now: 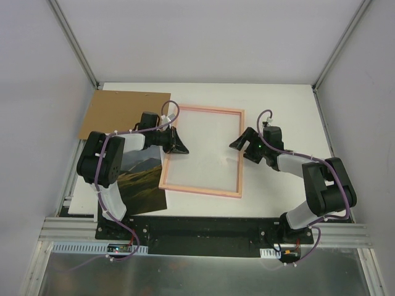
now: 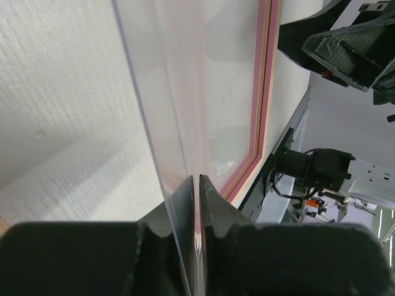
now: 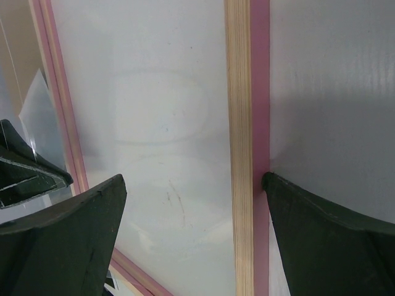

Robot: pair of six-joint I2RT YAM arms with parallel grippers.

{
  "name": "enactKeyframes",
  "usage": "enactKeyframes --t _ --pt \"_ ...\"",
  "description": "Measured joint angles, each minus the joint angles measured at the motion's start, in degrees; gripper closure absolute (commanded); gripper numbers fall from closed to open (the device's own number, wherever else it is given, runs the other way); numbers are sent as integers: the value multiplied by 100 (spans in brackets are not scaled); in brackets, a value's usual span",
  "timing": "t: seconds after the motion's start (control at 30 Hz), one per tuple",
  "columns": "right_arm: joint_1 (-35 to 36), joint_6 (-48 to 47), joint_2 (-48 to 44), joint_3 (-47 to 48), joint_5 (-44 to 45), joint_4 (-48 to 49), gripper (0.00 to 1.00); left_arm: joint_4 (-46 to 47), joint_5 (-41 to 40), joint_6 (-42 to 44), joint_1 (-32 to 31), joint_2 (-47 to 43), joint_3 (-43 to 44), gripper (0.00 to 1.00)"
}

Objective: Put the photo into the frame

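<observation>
Lying face up on the counter, the photo sits at the near left, just beside the near left corner of the frame and outside it. The left arm overhangs part of the print. The frame rests flat at the middle of the counter, its salmon-pink border enclosing the clear pane.

The left hand is at the frame's left rail. In the left wrist view its fingers are pressed together on the edge of the pane, the sheet running edge-on between them. In the right wrist view a corner of the pane overlaps the left rail, so that edge is above the rail rather than seated in it.

The right hand is at the right rail, its fingers spread wide and holding nothing. One finger hangs over the pane inside the border. The other is outside, its tip close against the rail's outer edge; contact cannot be judged.

A brown cardboard backing board lies flat at the far left, near the frame's far left corner, partly hidden by the left arm.
</observation>
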Motion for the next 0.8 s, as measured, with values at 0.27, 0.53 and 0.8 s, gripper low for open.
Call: enactKeyframes --t 0.27,0.53,0.8 --pt "37 -17 0 17 -2 -39 4 -291 -87 160 -37 0 57 74" --pt "87 -52 -4 33 26 -94 4 -485 -173 227 -72 0 111 73" --pt "501 -463 -535 177 710 -1012 4 -511 -173 304 -90 0 111 74"
